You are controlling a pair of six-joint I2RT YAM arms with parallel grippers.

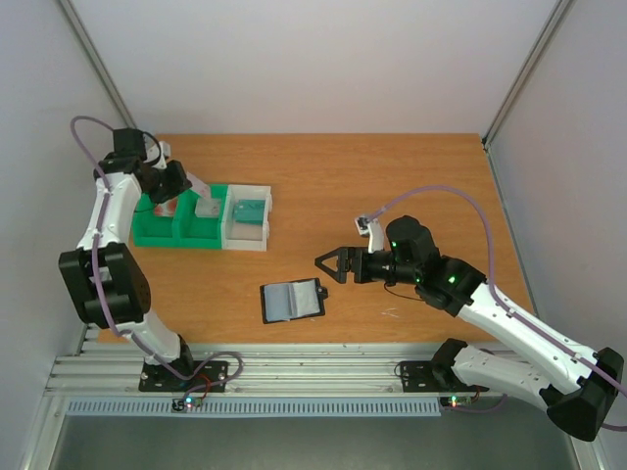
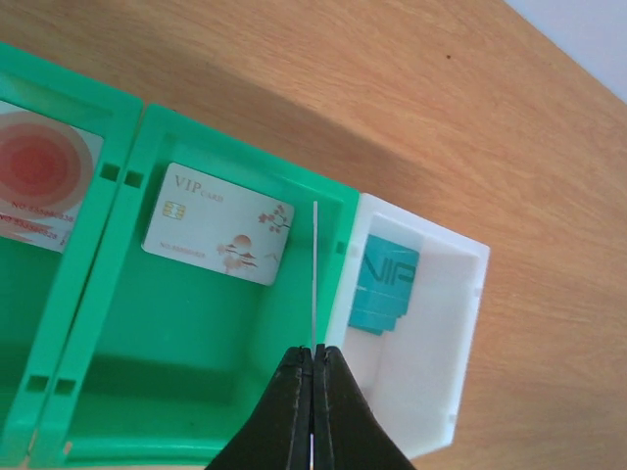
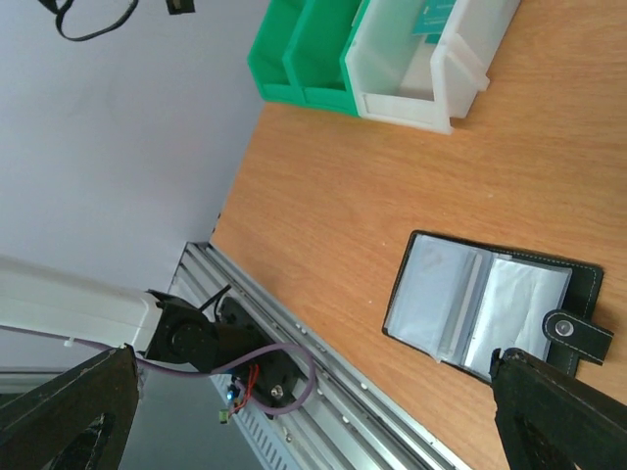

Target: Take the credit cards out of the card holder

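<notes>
The black card holder (image 1: 292, 301) lies open on the table, its clear grey-blue pockets up and its clasp tab to the right; it also shows in the right wrist view (image 3: 495, 304). My left gripper (image 2: 313, 349) is shut on a thin whitish credit card (image 2: 314, 274), seen edge-on, above the wall between the green tray (image 2: 147, 382) and the white tray (image 2: 441, 343). In the top view it (image 1: 203, 194) hangs over the green tray (image 1: 176, 235). My right gripper (image 1: 336, 264) is open and empty, just right of the card holder.
A white VIP card (image 2: 217, 223) lies in the right green compartment. A card with red circles (image 2: 39, 176) lies in the left one. A teal card (image 2: 384, 284) lies in the white tray (image 1: 248, 235). The metal rail (image 1: 294, 372) runs along the near table edge.
</notes>
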